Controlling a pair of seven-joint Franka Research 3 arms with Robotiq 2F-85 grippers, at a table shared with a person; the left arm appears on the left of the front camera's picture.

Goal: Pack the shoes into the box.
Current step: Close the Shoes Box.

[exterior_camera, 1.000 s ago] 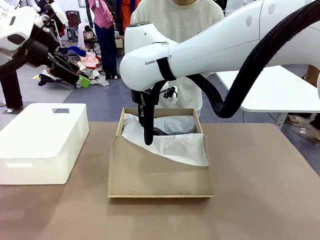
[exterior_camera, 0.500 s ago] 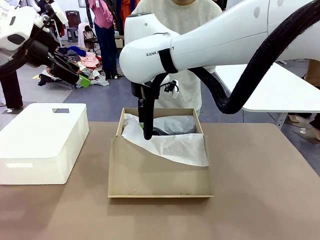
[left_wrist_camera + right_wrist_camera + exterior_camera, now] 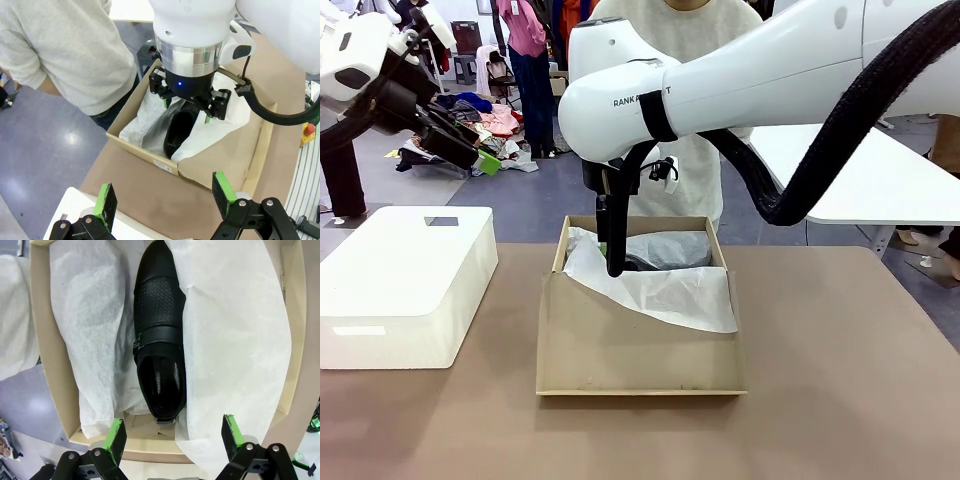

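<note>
Inside the brown cardboard box one black shoe lies between folds of thin, wrinkled white tissue paper; its leather is partly woven-looking, with a pointed toe and a small buckle strap. The right gripper hangs over the shoe's heel with fingers spread wide and empty, and its thick white arm hides part of the person behind. Left of the box stands a rounded white block, with the left gripper high above it, also spread.

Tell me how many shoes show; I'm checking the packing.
1: a black shoe lies in the box between tissue folds. Another may be hidden under the tissue.
</note>
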